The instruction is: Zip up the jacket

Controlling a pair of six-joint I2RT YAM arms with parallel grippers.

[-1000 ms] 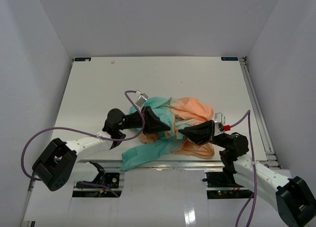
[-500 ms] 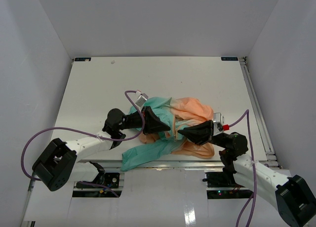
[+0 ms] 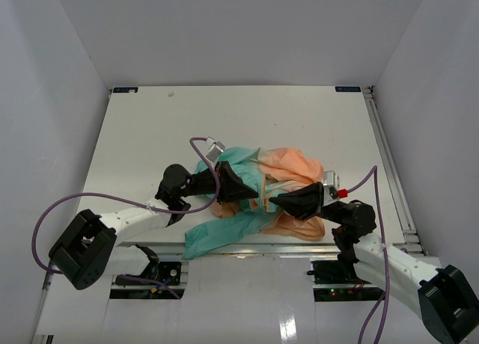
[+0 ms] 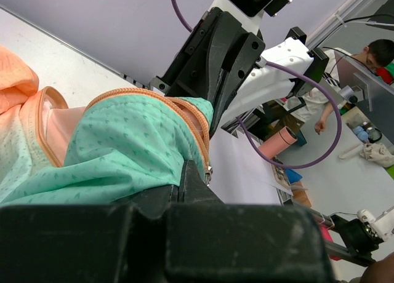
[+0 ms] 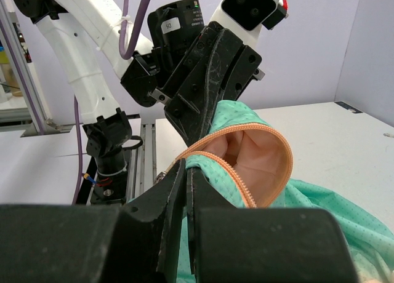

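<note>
The jacket (image 3: 293, 167) lies crumpled near the table's front edge, teal on the left and peach on the right. My left gripper (image 3: 257, 196) comes in from the left and is shut on its teal fabric (image 4: 123, 141), just beside the orange zipper (image 4: 201, 127). My right gripper (image 3: 272, 200) faces it from the right, tip to tip. It is shut on the teal edge (image 5: 212, 163) where the zipper (image 5: 237, 182) curls into a loop, showing the peach lining (image 5: 258, 154). A small metal zipper part (image 4: 209, 170) sits at the left fingertips.
The white table (image 3: 224, 120) stretches behind the jacket. A metal rail (image 3: 247, 247) runs along the near edge and another (image 3: 389, 164) along the right side. A purple cable (image 3: 197, 141) loops over the left wrist. Grey walls enclose the table.
</note>
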